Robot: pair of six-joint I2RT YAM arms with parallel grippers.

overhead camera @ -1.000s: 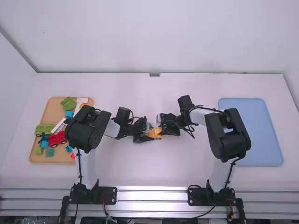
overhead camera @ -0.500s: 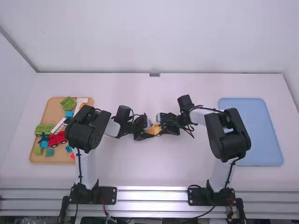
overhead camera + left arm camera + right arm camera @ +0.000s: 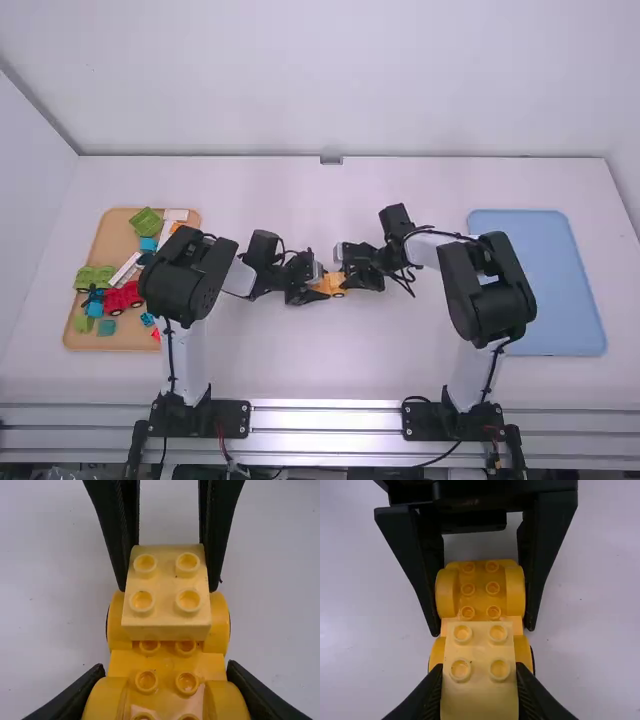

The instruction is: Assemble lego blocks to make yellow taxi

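Note:
In the high view, my left gripper [image 3: 309, 292] and my right gripper [image 3: 352, 277] meet mid-table around the yellow wheeled base [image 3: 338, 285]. Seen from the left wrist, my left gripper [image 3: 166, 687] is shut on the studded wheeled base [image 3: 167, 662] by its rounded side parts. A paler yellow block [image 3: 166, 600] with its studs up lies over one end of that base, between the wheels. In the right wrist view, my right gripper [image 3: 480, 692] is shut on the pale block [image 3: 480, 652]. Whether the block is fully seated, I cannot tell.
On the left, an orange-brown tray [image 3: 120, 341] holds green, blue, white and red pieces, among them a red wheeled piece [image 3: 124, 297]; the left arm's elbow overhangs its edge. A blue tray [image 3: 550, 280] lies at the right, beside the right arm.
The left gripper and the wheeled base tilted slightly half a second ago and now stand nearly as they did a second ago. The right arm looks almost unmoved.

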